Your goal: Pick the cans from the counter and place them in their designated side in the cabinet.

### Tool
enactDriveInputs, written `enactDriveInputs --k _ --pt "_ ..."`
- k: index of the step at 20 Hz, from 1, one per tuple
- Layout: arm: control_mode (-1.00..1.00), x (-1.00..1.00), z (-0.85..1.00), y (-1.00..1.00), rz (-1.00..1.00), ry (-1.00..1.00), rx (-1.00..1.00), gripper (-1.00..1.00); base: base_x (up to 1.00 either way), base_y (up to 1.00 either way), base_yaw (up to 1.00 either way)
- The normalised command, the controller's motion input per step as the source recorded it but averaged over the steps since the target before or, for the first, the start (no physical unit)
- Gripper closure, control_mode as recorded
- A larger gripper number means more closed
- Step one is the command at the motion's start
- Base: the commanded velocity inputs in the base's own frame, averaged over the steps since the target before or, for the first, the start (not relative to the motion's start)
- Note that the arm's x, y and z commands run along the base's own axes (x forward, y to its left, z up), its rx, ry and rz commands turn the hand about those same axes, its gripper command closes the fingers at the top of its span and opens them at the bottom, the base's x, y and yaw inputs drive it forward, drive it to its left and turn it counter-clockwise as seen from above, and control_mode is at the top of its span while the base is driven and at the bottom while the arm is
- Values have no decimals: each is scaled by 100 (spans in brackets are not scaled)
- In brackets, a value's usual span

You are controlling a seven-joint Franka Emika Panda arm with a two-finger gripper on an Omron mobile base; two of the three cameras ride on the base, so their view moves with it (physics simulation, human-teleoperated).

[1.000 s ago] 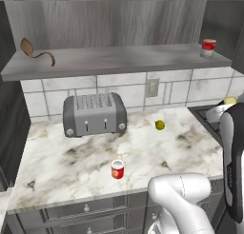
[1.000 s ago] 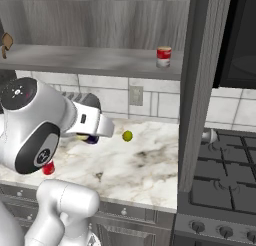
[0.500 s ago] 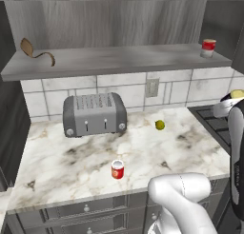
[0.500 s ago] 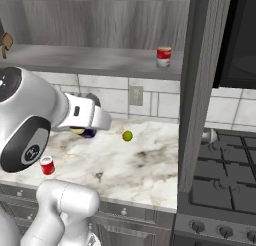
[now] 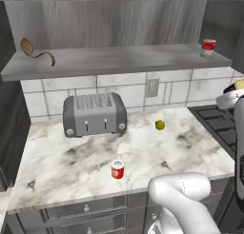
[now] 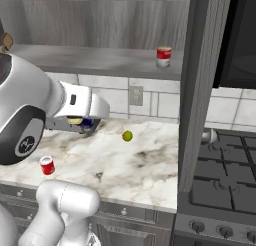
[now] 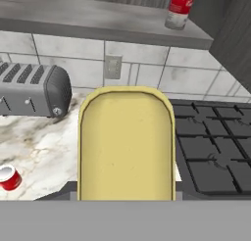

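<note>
My gripper (image 6: 81, 122) is shut on the dark blue can (image 6: 90, 124), whose yellow top (image 7: 126, 142) looms large in the middle of the hand view. It hangs in the air above the counter (image 5: 71, 157), off to the right and near the stove; the hand peeks in at the right edge (image 5: 233, 94) of the left base view. The red can with the white lid (image 5: 117, 170) (image 6: 47, 165) (image 7: 7, 178) stands upright near the counter's front edge. The cabinet shelf (image 5: 119, 59) (image 6: 75, 57) runs above the tiled wall.
A red can with a white band (image 5: 208, 48) (image 6: 163, 56) (image 7: 179, 10) stands at the shelf's right end, a brown curved thing (image 5: 35, 51) at its left. A toaster (image 5: 94, 114) and a yellow-green ball (image 5: 160, 125) are on the counter. The stove (image 6: 225, 170) lies right, behind a dark panel (image 6: 200, 90).
The hand has risen a little with the blue can in it, and the arm's big joint has swung left in the right base view. The cans, ball and toaster have not moved.
</note>
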Motion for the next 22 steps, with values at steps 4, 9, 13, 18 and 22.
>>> enactDriveInputs --k 4,9,13,18,22 --pt "-100 0 20 0 2 -6 -1 100 0 0 0" --pt "-100 0 15 0 3 -11 0 100 0 0 0" --pt "-100 1 16 0 3 -14 -1 100 0 0 0" --pt "-100 12 12 2 1 -10 -2 100 0 0 0" --pt "-100 20 13 0 0 1 -2 100 0 0 0"
